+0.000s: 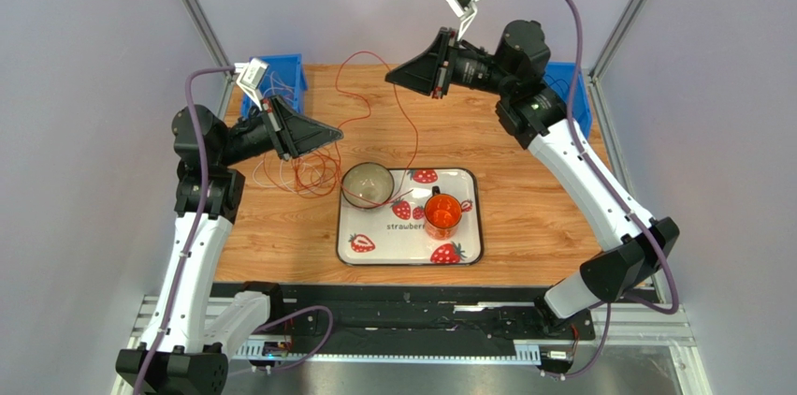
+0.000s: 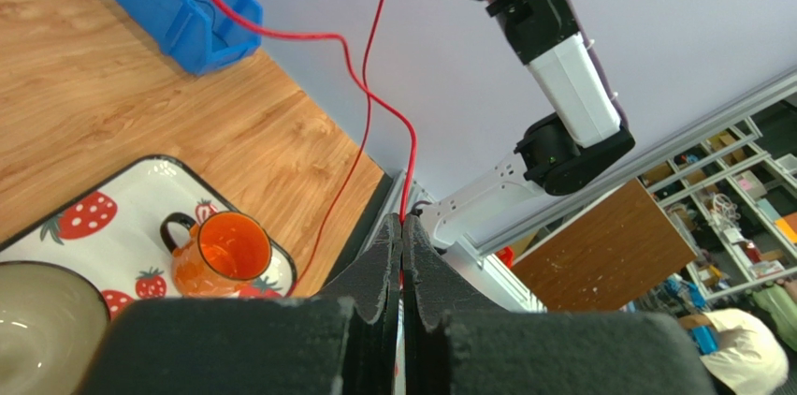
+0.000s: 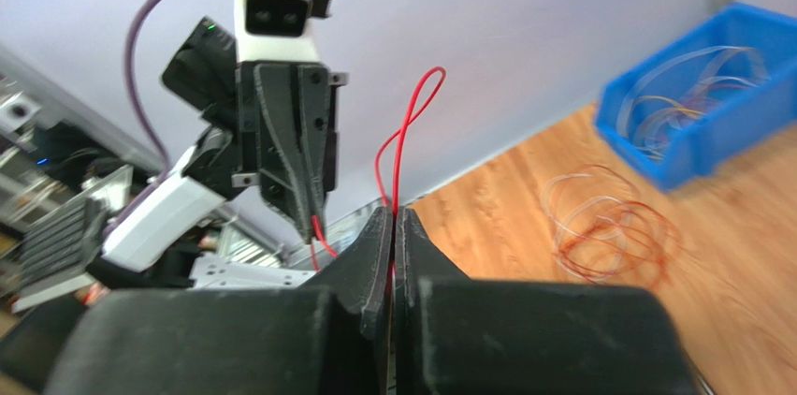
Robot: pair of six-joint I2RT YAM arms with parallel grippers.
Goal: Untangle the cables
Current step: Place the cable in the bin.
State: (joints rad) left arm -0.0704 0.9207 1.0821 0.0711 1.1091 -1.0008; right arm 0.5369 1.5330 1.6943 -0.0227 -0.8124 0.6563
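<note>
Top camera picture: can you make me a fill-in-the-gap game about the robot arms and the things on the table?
1. The left gripper and the right gripper both pinch one thin cable, and its colour is ____.
2. The tray is decorated with pictures of ____.
3. The mug on the tray, next to the bowl, is coloured ____.

Missing words: red; strawberries; orange.

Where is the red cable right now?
The red cable hangs mid-table in the top view, strung between the left hand and right hand, both shut on it, drooping toward the strawberry tray.
</note>
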